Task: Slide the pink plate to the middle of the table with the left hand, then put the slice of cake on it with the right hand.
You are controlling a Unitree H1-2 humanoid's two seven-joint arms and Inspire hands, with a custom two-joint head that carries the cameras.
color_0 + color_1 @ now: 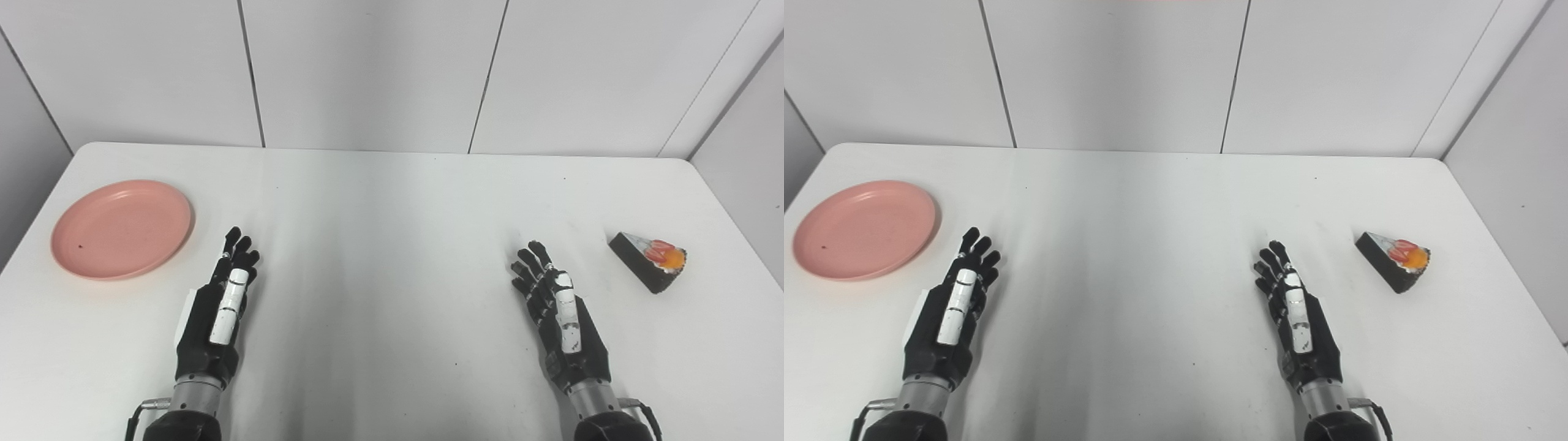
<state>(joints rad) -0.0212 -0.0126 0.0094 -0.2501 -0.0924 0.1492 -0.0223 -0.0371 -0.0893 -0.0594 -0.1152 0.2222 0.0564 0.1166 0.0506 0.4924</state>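
Left eye view: both hands released, left hand [219, 306] just right of pink plate [122, 228]; cake slice [650, 259] beyond right hand [560, 318], to its right.

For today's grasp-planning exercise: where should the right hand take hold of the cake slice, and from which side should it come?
Probably across the cake slice's two long dark flanks, near the wide, fruit-topped end. It lies flat, pointed end toward the far left. The right hand, open and empty, could come from above on its near-left side, sparing the topping.
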